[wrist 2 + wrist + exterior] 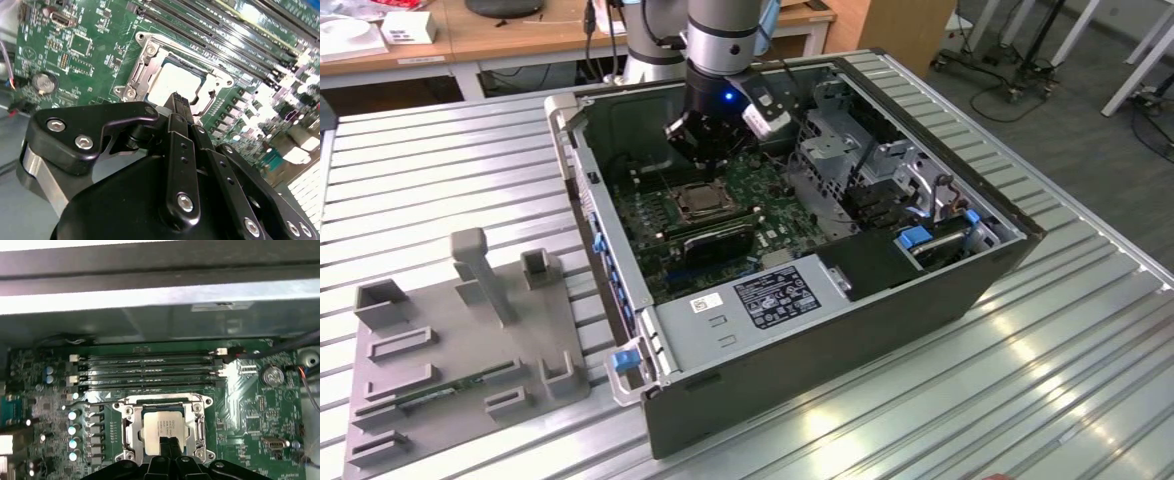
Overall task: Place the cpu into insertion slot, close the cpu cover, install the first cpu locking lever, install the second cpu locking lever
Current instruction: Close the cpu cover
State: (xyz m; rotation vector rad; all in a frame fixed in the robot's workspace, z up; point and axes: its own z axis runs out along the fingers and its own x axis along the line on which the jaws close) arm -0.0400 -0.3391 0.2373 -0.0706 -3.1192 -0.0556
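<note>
Silvery cpu (pixel 162 427) seated in the insertion slot (pixel 159 407), with your jaws closed at its edge.

You can see the cpu cover (pixel 131 432) lying flat around the chip in both wrist views, its square cut-out framing the pale metal face. Your jaws are pressed together with nothing visible between them. Their tips are right at one edge of the chip and cover, though you cannot tell whether they touch. Your arm (pixel 720 30) stands almost upright over the open computer case (pixel 854 330), its wrist aimed down at the green motherboard (pixel 240 405). The long black memory slots (pixel 150 372) run just beside the socket. The case lies on the ribbed metal surface (pixel 1014 400), and a grey fixture (pixel 467 340) sits well apart toward the exterior view's left.
</note>
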